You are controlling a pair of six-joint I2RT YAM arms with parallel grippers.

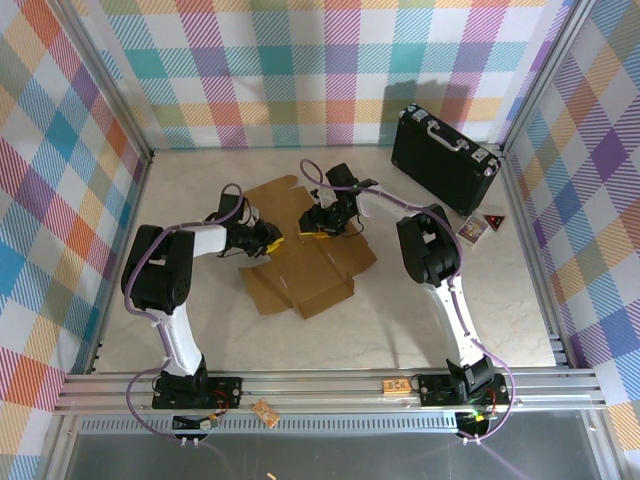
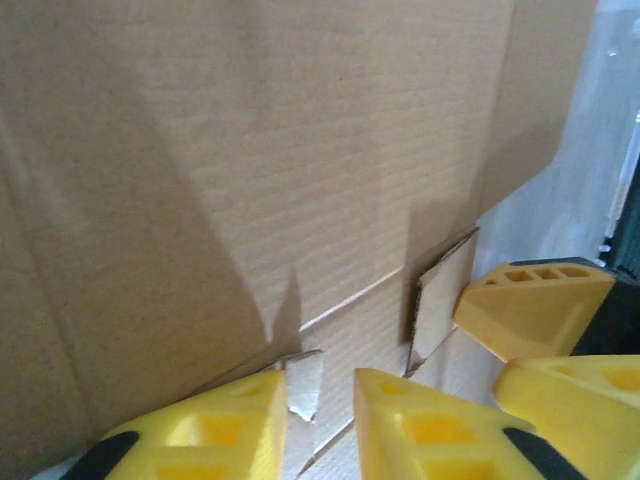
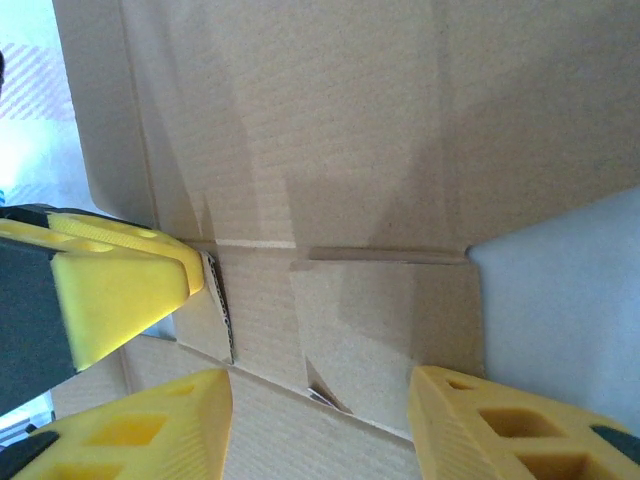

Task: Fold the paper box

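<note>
The paper box (image 1: 310, 275) is a brown cardboard sheet lying mostly flat mid-table, with one panel (image 1: 280, 200) raised toward the front. My left gripper (image 1: 268, 240) reaches in from the left at the sheet's fold. In the left wrist view its yellow fingers (image 2: 200, 435) stand a narrow gap apart over the cardboard (image 2: 250, 150), with a small torn tab (image 2: 305, 385) in the gap beside one finger and clear of the other. My right gripper (image 1: 322, 228) comes from the right, close by. Its fingers (image 3: 510, 430) are half open over a cardboard panel (image 3: 350, 120).
A black hard case with silver trim (image 1: 445, 158) stands at the back right. Two small cards (image 1: 472, 228) lie in front of it. The patterned walls close in the table on three sides. The aluminium rail (image 1: 330, 385) runs along the near edge.
</note>
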